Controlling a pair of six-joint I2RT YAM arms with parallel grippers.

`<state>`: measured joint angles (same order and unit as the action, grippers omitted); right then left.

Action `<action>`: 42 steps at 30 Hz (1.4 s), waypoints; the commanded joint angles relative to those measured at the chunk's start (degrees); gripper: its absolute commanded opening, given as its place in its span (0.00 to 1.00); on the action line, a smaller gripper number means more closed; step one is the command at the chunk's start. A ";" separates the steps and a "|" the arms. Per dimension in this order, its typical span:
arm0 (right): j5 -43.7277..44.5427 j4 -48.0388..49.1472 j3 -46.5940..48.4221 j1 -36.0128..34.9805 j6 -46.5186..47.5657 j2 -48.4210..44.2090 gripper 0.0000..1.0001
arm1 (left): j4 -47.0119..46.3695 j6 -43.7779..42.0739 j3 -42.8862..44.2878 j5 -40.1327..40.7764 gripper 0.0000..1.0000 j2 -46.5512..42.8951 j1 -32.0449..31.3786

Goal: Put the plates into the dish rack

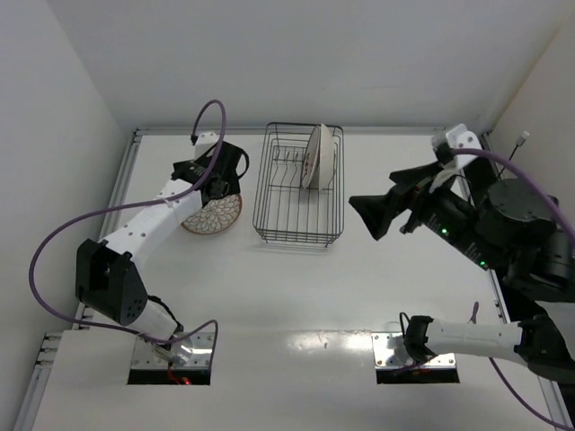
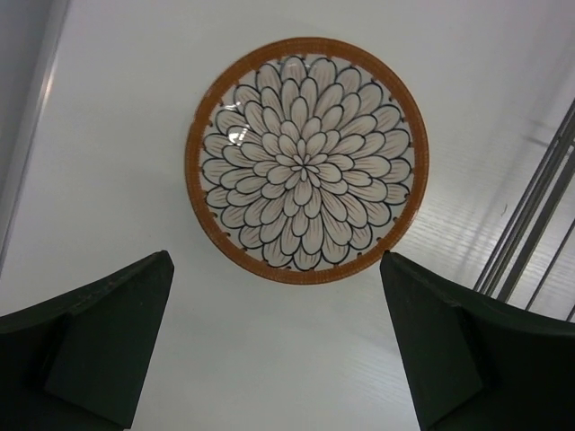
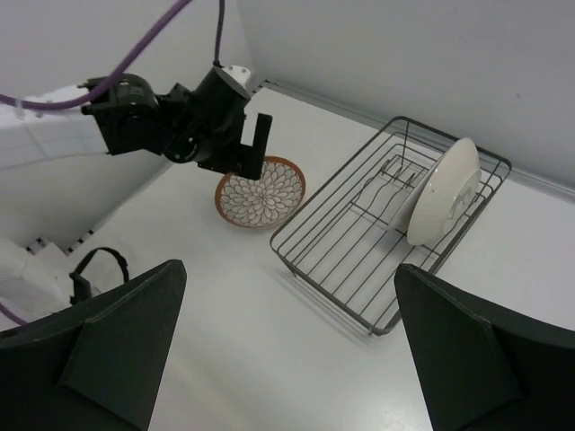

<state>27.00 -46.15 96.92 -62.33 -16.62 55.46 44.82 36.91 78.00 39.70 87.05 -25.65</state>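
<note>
A brown-rimmed plate (image 2: 306,160) with a white petal pattern lies flat, face up, on the white table left of the dish rack (image 1: 298,184). My left gripper (image 2: 278,350) hovers over this plate (image 1: 216,218), open and holding nothing. In the black wire rack (image 3: 359,242) a plate (image 3: 442,190) stands on edge near the far end, white underside showing; whether another stands behind it I cannot tell. My right gripper (image 1: 364,218) hangs open and empty to the right of the rack, high above the table, and is seen as (image 3: 287,350) in its own view.
Rack wires (image 2: 539,224) run close on the right in the left wrist view. The left arm (image 1: 144,229) reaches along the table's left side with its purple cable looping above. White walls close in the table at the back and on both sides.
</note>
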 commanded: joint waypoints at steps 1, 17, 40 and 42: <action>0.59 -2.80 1.68 0.10 -5.79 -4.05 0.99 | -4.91 -4.29 0.22 -7.25 1.00 2.51 0.86; 3.23 -13.26 11.10 0.10 -4.12 3.69 0.99 | -3.33 -5.79 16.22 -20.08 1.00 27.21 6.13; 6.04 -16.08 13.55 0.10 -0.96 10.36 0.99 | -3.15 -8.52 14.82 -29.33 0.58 36.79 11.06; 6.56 -16.69 14.17 0.10 -0.43 11.25 0.99 | -3.68 -9.04 14.03 -29.94 0.45 36.79 11.59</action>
<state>31.83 -63.16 109.97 -62.33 -18.85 65.25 41.93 28.64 93.76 12.27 123.26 -15.46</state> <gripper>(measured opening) 0.992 0.494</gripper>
